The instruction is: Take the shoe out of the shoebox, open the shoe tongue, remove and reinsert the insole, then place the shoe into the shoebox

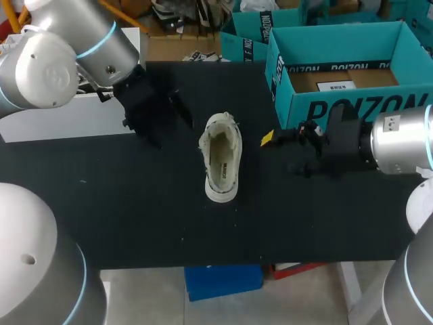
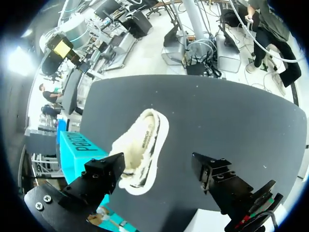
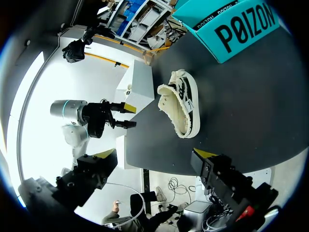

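Observation:
A cream low sneaker (image 1: 222,157) stands sole-down in the middle of the black table (image 1: 135,217), its opening up and the insole showing. The teal shoebox (image 1: 338,68) sits open at the back right, with only brown card in it. My left gripper (image 1: 166,115) hovers open to the shoe's back left, a short gap away. In the left wrist view the shoe (image 2: 142,150) lies ahead of those fingers (image 2: 104,174), with nothing between them. My right gripper (image 1: 284,152) is open to the shoe's right, in front of the box. The right wrist view shows the shoe (image 3: 181,104) ahead, well apart.
A white box (image 1: 61,115) stands along the table's back left, behind my left arm. A second teal box (image 1: 247,34) sits behind the table, beside the shoebox. Bare black tabletop stretches in front of the shoe to the near edge.

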Controlling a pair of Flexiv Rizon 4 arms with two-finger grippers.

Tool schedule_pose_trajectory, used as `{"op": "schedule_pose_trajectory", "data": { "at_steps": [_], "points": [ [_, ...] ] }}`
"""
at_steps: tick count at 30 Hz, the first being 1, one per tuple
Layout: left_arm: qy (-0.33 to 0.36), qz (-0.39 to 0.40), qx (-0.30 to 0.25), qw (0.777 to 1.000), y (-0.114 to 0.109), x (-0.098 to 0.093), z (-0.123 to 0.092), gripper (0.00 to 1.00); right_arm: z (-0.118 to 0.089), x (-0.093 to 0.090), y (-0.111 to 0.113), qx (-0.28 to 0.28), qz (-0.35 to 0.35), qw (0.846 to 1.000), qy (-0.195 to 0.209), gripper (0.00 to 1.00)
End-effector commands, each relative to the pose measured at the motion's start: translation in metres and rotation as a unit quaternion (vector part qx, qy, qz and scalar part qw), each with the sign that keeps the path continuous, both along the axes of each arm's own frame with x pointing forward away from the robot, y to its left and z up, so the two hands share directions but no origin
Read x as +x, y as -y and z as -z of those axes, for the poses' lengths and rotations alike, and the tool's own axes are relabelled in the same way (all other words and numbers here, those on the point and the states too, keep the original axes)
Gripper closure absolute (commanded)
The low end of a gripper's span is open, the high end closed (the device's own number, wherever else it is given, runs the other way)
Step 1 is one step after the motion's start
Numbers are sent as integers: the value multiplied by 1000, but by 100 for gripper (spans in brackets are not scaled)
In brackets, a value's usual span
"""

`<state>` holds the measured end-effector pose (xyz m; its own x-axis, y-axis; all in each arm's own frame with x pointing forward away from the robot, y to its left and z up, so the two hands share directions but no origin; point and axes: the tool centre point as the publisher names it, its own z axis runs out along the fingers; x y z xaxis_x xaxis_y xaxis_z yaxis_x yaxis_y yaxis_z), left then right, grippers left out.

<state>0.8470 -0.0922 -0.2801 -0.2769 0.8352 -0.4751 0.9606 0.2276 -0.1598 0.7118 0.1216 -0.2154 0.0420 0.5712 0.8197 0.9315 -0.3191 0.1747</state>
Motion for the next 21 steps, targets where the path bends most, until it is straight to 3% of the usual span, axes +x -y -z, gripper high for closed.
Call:
{"op": "schedule_pose_trajectory", "data": {
  "at_steps": [1,9,21],
  "points": [
    [11,-23,-35,999,2,4,6,100,0,1,-1,0,0,1000,0,0],
    [9,-64,-65,996,25,41,11,100,0,1,-1,0,0,1000,0,0],
    [4,-65,-74,995,73,91,26,100,0,1,-1,0,0,1000,0,0]
  ]
}}
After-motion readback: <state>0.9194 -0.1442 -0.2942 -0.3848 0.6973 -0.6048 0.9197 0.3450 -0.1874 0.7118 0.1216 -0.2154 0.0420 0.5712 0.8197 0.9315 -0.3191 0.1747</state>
